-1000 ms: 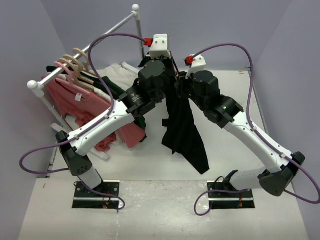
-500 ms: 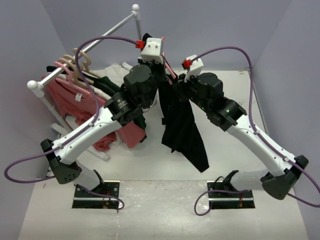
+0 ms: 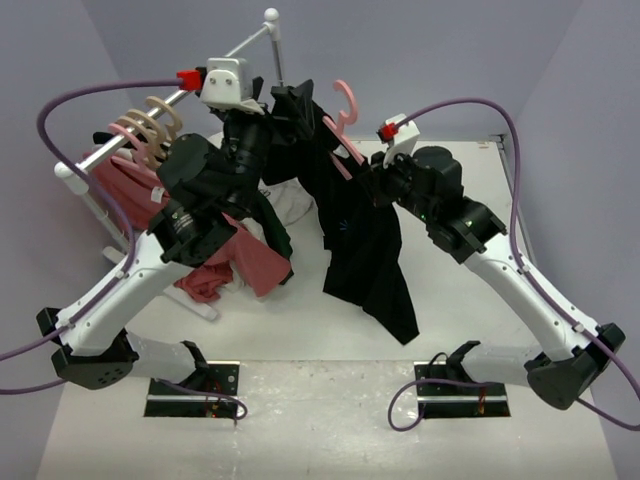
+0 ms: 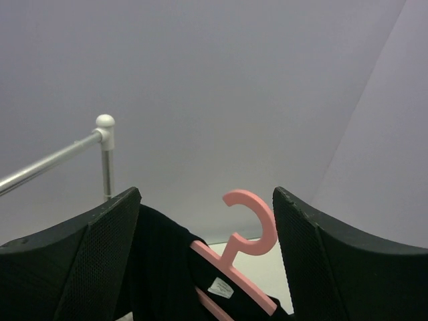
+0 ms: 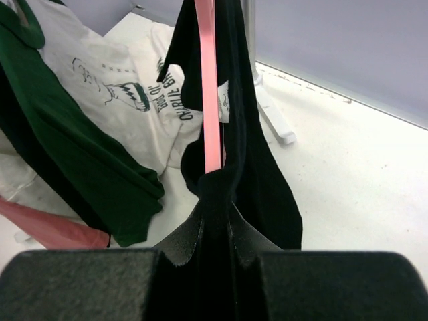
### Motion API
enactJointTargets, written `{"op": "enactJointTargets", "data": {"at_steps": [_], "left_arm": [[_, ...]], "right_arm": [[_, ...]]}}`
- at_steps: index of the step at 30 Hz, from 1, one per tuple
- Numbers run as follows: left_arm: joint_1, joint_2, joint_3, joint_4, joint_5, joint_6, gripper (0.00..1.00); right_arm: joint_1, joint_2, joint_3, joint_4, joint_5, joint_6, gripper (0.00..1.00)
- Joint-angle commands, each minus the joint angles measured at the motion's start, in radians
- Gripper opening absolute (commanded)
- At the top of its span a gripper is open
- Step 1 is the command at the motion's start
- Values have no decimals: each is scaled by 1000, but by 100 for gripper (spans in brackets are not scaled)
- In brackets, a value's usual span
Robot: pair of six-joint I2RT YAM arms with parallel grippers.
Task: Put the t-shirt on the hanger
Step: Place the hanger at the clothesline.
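Note:
The black t-shirt (image 3: 362,235) hangs in mid-air over the table, draped on the pink hanger (image 3: 343,108), whose hook sticks up above it. My right gripper (image 3: 368,178) is shut on the t-shirt's shoulder and the hanger arm under it. In the right wrist view the fingers (image 5: 215,200) pinch black cloth (image 5: 261,167) where the pink hanger arm (image 5: 208,87) comes out. My left gripper (image 3: 282,105) is open at the t-shirt's upper left. In the left wrist view (image 4: 206,195) the hook (image 4: 255,227) and black collar (image 4: 160,267) lie between the wide-open fingers, untouched.
A clothes rack rail (image 3: 150,108) with beige hangers (image 3: 152,128) stands at the back left, its post knob (image 3: 271,16) behind the shirt. A salmon-pink shirt (image 3: 245,258), a dark green shirt (image 5: 60,147) and a white printed shirt (image 5: 114,87) hang or lie by the rack.

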Motion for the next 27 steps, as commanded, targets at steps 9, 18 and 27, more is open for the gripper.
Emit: {"op": "enactJointTargets", "data": {"at_steps": [9, 18, 27], "left_arm": [[3, -352, -280, -207, -1, -108, 99], [3, -727, -585, -502, 118, -216, 100], [3, -1049, -938, -565, 247, -189, 100]], "right_arm": [[-76, 93, 105, 108, -265, 32, 0], [-74, 327, 386, 42, -360, 14, 0], [-40, 633, 871, -110, -356, -58, 0]]}}
